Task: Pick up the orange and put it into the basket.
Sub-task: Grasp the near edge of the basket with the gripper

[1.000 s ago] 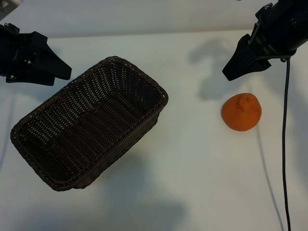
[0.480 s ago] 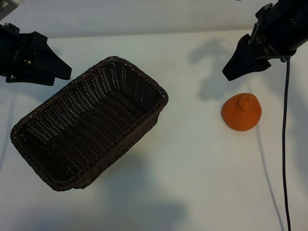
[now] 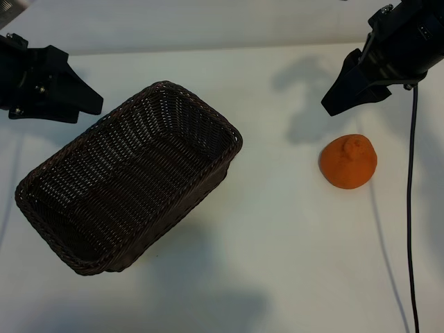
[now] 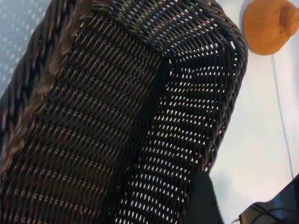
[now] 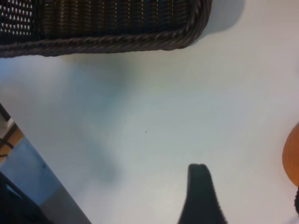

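The right gripper (image 3: pixel 331 105), jaws open and empty, is barely shifting above the orange (image 3: pixel 348 161), so the pick is still pending.

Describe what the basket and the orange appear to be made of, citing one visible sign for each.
Basket: dark brown woven wicker or a similar fibre, shown by the open weave and braided rim. Orange: apparently real fruit with matte, bumpy peel and a knobbly top, though it could be a replica.
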Robot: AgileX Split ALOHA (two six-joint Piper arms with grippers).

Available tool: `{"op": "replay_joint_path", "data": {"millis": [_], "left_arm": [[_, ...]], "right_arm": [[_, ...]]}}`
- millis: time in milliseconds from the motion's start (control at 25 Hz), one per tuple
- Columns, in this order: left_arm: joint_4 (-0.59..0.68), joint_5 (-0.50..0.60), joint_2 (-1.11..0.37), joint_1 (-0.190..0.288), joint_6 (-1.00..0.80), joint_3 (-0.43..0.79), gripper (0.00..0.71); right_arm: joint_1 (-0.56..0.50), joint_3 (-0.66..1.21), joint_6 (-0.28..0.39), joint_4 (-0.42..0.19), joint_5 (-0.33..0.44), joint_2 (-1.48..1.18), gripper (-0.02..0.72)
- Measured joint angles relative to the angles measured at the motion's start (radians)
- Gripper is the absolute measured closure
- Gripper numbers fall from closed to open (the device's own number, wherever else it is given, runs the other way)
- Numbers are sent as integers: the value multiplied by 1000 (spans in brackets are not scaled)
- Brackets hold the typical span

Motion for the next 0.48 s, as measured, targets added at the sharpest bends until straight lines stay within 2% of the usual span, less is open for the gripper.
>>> {"op": "replay_joint_path", "data": {"millis": [120,480], "left_arm": [[0,-19,0,0,0,0,186],[8,15,-25,0,-74,0,186]], "right_arm": [[0,0,0,1,0,0,246],[0,0,0,1,0,0,256]]}}
